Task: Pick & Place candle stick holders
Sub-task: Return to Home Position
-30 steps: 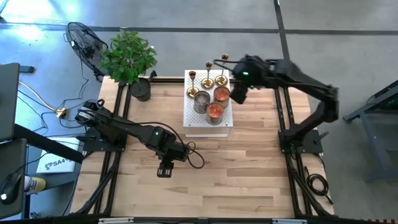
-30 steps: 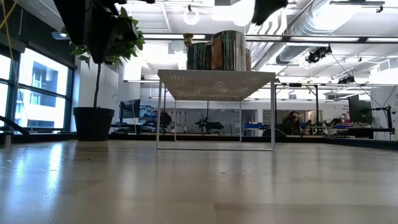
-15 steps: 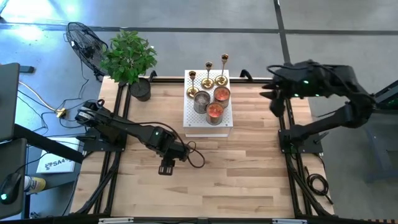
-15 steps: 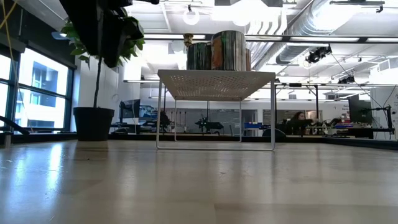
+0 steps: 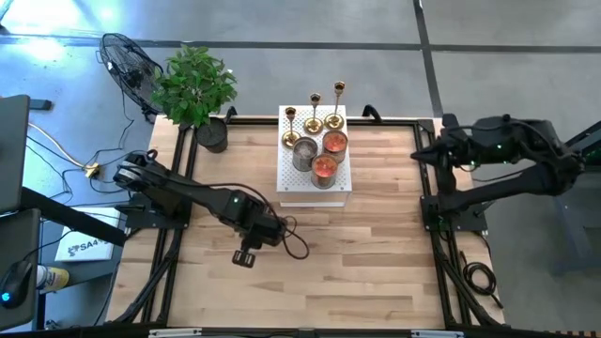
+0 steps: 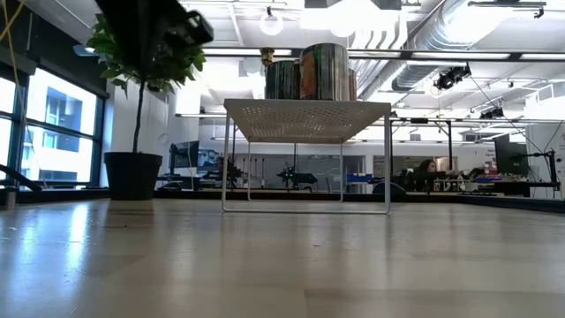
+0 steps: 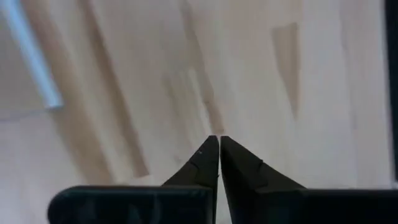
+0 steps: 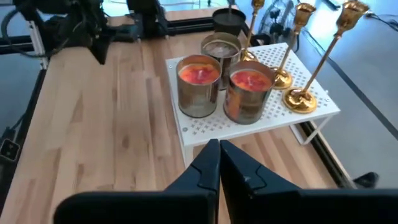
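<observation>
while the 3 candle stick holders (image 5: 313, 122) are stood upright at the back of the white shelf (image 5: 315, 192), the right gripper (image 8: 219, 144), fingers pressed together and empty, is held to their right, nearer than the left gripper (image 7: 219, 140), likewise closed over bare table (image 5: 376, 253).

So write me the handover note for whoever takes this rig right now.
Left claw: shut, empty, over the bare table, in front of the shelf and to its left.
Right claw: shut, empty, at the table's right edge, facing the shelf.
Things: all three candle stick holders stand upright in a row along the shelf's far edge; three candle tins stand in front of them.
Done: placing looks complete.
Left: probably just parking both arms.
</observation>
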Available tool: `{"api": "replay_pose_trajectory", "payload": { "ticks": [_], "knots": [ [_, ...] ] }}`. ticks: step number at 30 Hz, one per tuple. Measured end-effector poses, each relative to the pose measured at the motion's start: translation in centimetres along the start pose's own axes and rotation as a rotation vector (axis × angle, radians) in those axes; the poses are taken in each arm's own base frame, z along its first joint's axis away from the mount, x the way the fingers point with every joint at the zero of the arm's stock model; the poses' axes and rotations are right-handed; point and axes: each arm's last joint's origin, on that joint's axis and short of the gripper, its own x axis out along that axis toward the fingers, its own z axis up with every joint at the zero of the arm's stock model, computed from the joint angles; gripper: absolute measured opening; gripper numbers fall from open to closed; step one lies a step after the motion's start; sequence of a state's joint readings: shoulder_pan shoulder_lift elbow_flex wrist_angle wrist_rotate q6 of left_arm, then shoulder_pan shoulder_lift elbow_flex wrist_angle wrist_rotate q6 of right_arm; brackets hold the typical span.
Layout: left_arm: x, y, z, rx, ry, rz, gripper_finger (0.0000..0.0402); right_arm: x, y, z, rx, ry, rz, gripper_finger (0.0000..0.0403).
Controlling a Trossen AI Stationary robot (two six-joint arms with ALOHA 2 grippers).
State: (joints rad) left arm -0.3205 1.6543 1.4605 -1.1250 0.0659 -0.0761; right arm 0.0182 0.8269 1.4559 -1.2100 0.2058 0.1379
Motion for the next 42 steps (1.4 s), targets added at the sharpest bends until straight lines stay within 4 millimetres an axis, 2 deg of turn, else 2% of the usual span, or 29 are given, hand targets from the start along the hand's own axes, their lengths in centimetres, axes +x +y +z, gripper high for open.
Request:
{"api": "replay_pose_trajectory", "payload": {
  "ticks": [6, 11, 18, 24, 29, 32, 36, 39, 42],
  "knots": [
    [-2.3, 0.2, 0.9, 0.054, -0.06, 0.156, 0.0004, 0.2, -0.1, -3.1, -0.008, -0.077, 0.084, 0.0002],
    [-5.5, 0.3, 1.2, 0.075, -0.073, 0.276, 0.0002, 0.7, 0.2, -5.2, -0.059, -0.158, 0.21, 0.0001],
    [-9.6, 0.2, 0.5, 0.093, -0.061, 0.297, 0.0001, -0.2, -0.4, -7.9, -0.067, -0.242, 0.245, 0.0001],
    [-13.8, 0.5, -2.6, 0.079, -0.152, 0.397, 0.0, -0.9, -0.6, -9.7, -0.121, -0.424, 0.329, 0.0],
    [-18.2, 0.2, -5.9, 0.116, -0.473, 0.322, 0.0, -0.6, -0.6, -11.5, -0.212, -0.587, 0.387, 0.0],
    [-19.8, 0.2, -8.3, 0.131, -0.647, 0.308, 0.0, 0.1, -0.7, -12.9, -0.221, -0.625, 0.368, 0.0],
    [-19.9, 0.5, -11.3, 0.124, -0.77, 0.333, 0.0, 1.4, -0.7, -14.5, -0.22, -0.716, 0.383, 0.0],
    [-19.0, 0.6, -13.1, 0.153, -0.87, 0.304, 0.0, 3.0, -0.2, -15.1, -0.247, -0.69, 0.401, 0.0],
    [-17.6, 0.6, -14.5, 0.18, -0.965, 0.271, 0.0, 4.0, 0.1, -14.8, -0.231, -0.73, 0.39, 0.0]
  ]
}}
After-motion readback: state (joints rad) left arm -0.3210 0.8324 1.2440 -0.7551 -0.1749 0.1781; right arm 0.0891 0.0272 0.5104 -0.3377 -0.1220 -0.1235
